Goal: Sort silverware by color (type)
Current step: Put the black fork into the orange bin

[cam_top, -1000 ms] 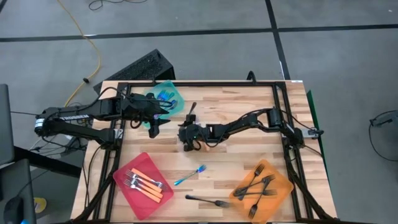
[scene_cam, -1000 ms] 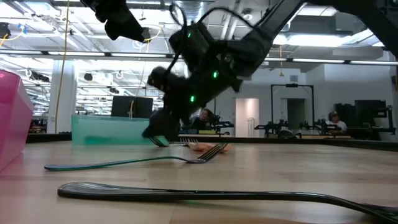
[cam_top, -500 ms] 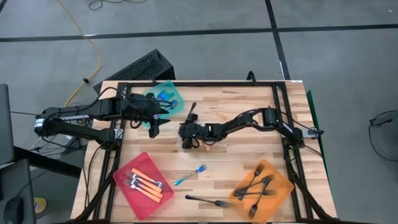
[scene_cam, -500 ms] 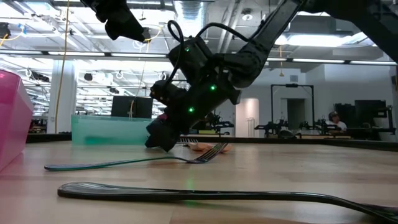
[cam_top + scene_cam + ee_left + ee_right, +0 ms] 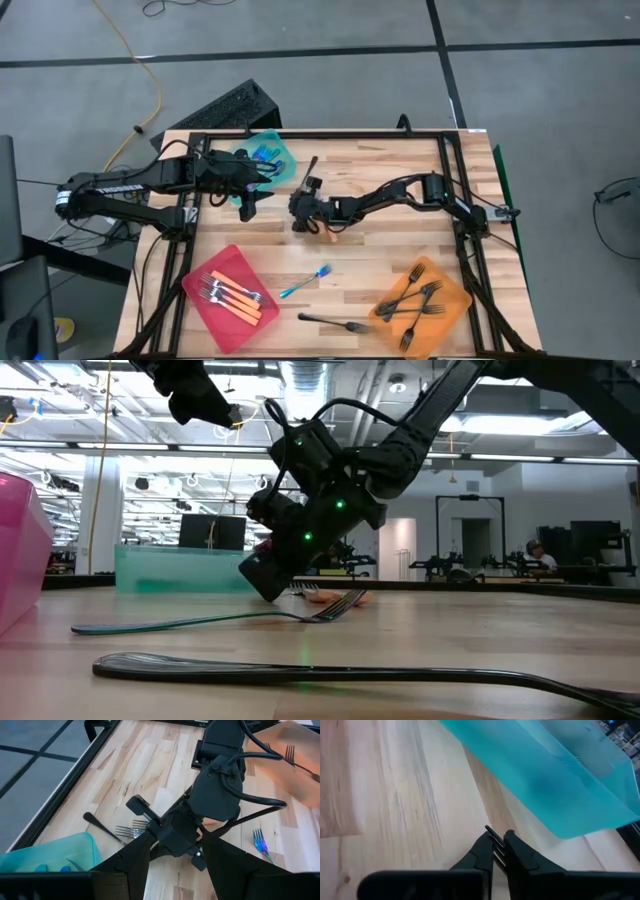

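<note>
A black fork (image 5: 311, 172) lies on the wooden table near the teal tray (image 5: 268, 155), with its tines toward the near side. My right gripper (image 5: 301, 201) reaches in from the right, low over the table, and is shut on this fork (image 5: 102, 824). An orange-handled fork (image 5: 328, 236) lies under the right arm. A blue fork (image 5: 305, 283) and another black fork (image 5: 335, 322) lie toward the near edge. My left gripper (image 5: 247, 206) hangs open above the table beside the teal tray, with nothing between its fingers. My right gripper pinches the black fork's tine end (image 5: 495, 845) between its two fingers (image 5: 482, 851). The fingers slant down toward the left. The fork's handle (image 5: 95, 820) lies flat on the table.
A red tray (image 5: 205, 305) with orange-handled forks stands at the near left. An orange tray (image 5: 452, 300) with black forks stands at the near right. The teal tray holds blue forks. A black frame (image 5: 445, 170) runs around the tabletop.
My right gripper has moved toward the table's far edge and sunk a little, rolling slightly, onto the black fork's tine end. The fork has shifted a little toward the far edge.
</note>
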You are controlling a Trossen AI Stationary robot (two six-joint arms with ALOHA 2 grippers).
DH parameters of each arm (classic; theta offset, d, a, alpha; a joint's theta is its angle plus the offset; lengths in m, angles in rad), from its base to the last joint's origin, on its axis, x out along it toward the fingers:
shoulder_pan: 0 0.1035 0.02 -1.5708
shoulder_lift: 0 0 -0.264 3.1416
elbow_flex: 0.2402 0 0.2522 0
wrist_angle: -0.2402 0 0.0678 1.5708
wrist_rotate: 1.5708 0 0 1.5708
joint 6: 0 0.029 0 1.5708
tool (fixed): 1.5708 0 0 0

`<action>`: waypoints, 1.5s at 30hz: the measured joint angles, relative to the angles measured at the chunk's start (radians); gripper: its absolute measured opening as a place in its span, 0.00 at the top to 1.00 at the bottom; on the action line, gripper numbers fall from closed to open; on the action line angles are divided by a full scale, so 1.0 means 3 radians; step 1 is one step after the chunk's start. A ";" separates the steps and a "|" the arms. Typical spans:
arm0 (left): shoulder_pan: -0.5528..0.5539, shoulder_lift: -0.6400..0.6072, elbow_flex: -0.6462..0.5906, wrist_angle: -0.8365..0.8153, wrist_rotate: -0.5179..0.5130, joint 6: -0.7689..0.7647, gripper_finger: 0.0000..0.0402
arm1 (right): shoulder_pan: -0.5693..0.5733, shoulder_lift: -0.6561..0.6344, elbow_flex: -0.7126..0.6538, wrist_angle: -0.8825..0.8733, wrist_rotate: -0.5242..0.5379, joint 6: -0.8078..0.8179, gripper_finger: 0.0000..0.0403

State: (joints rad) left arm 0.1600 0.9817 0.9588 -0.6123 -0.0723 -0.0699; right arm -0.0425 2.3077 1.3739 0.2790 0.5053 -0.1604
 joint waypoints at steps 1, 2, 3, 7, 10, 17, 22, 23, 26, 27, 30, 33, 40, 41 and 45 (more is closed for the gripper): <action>0.0000 0.0000 0.0000 -0.0002 0.0000 0.0000 0.59 | 0.0004 0.0000 0.0000 -0.0009 0.0010 0.0004 0.89; 0.0000 0.0000 0.0000 -0.0005 0.0000 0.0000 0.59 | 0.0016 0.0001 -0.0001 -0.0010 0.0010 0.0021 0.89; 0.0000 0.0000 0.0000 -0.0008 0.0000 0.0000 0.59 | 0.0027 -0.0006 -0.0002 -0.0010 0.0009 0.0024 0.89; 0.0000 0.0000 0.0000 -0.0011 -0.0031 -0.0003 0.59 | 0.0103 -0.0027 0.0050 -0.0074 0.0010 -0.0019 0.89; 0.0000 0.0000 0.0000 -0.0011 -0.0070 0.0016 0.59 | 0.0180 -0.0120 0.0166 -0.0357 -0.0038 -0.0129 0.89; 0.0000 0.0000 0.0000 -0.0029 -0.0072 0.0115 0.59 | 0.0278 -0.0482 0.0407 -0.0548 -0.0366 -0.0165 0.94; 0.0000 -0.0016 0.0000 -0.0030 -0.0066 0.0098 0.59 | 0.0330 -0.0868 0.0398 -0.0676 -0.0777 -0.0053 0.95; -0.0004 -0.0029 0.0000 -0.0034 -0.0066 0.0121 0.59 | 0.0344 -0.0960 0.0397 -0.0711 -0.0863 -0.0037 0.95; -0.0058 -0.0070 0.0000 -0.0013 -0.0067 0.0249 0.59 | 0.0388 -0.1236 0.0400 -0.0738 -0.1083 -0.0027 0.95; -0.0082 -0.0089 0.0000 -0.0016 -0.0070 0.0294 0.59 | 0.0408 -0.1313 0.0401 -0.0763 -0.1099 -0.0031 0.95; -0.0174 -0.0141 0.0000 0.0029 -0.0073 0.0418 0.59 | 0.0477 -0.1503 0.0403 -0.0848 -0.1119 -0.0068 0.95; -0.0274 -0.0201 0.0000 0.0072 -0.0070 0.0522 0.59 | 0.0527 -0.1670 0.0402 -0.0868 -0.1262 -0.0064 0.95; -0.0568 -0.0359 0.0000 0.0206 -0.0063 0.0761 0.59 | 0.0536 -0.1971 0.0407 -0.0870 -0.1725 0.0011 0.95; -0.0609 -0.0367 -0.0006 0.0252 -0.0061 0.0795 0.59 | 0.0537 -0.1993 0.0406 -0.0884 -0.1748 0.0010 0.95; -0.0763 -0.0467 -0.0319 0.0978 0.0084 0.1017 0.59 | 0.0557 -0.2007 0.0406 -0.0783 -0.1778 -0.0029 0.95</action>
State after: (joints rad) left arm -0.0688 0.8416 0.8633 -0.3190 -0.0471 0.2354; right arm 0.1246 1.7058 1.4956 0.0440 -0.0283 -0.1690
